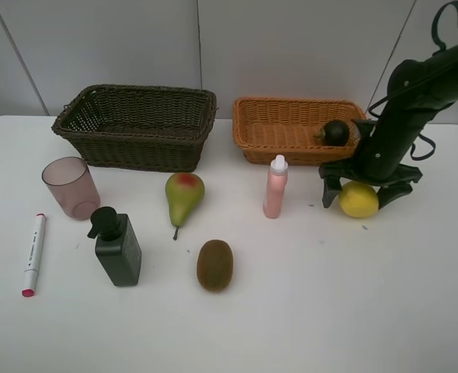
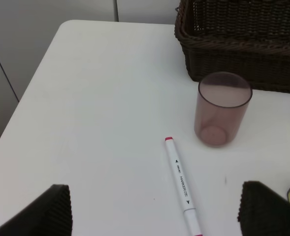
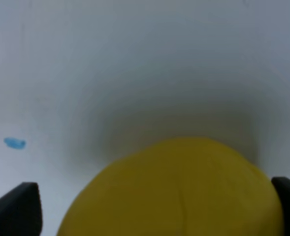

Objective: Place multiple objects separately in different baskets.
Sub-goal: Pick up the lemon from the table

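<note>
Our right gripper [image 1: 360, 193] straddles the lemon [image 1: 358, 203], jaws wide, not gripping.
Bottle [image 1: 275, 188] stands near; tan basket [image 1: 284, 152] behind holds a dark fruit [image 1: 336, 132]. Our left gripper [image 2: 157, 204] hangs spread near the marker [image 2: 180, 177].

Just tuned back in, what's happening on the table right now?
The right gripper stands open around the yellow lemon on the table, not yet closed on it. The dark green fruit already lies in the orange basket. The left gripper hangs open near the marker and mauve cup, holding nothing.
</note>
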